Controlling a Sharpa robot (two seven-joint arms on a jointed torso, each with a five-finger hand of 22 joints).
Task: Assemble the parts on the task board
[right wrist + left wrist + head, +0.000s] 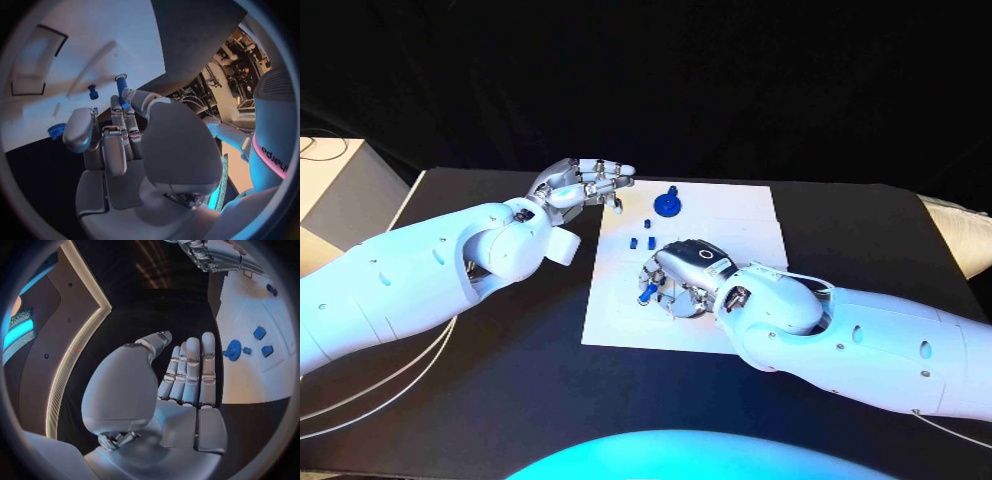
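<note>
The white task board [733, 215] lies in the middle of the black table. My right hand [684, 276] hovers over the board's near half and pinches a blue peg [646, 292] in its fingertips; the right wrist view has this peg [121, 90] standing out past the fingers. A round blue part [669, 205] stands near the board's far edge, and three small blue pieces [646, 238] lie between it and my right hand. My left hand [589, 184] floats at the board's far left corner, holding nothing; in the left wrist view its fingers [190, 372] are stretched out straight.
A pale cabinet [329, 190] stands off the table's far left corner. Cables [387, 390] hang under my left arm. Bare black table [488, 380] lies to the left of the board and in front of it.
</note>
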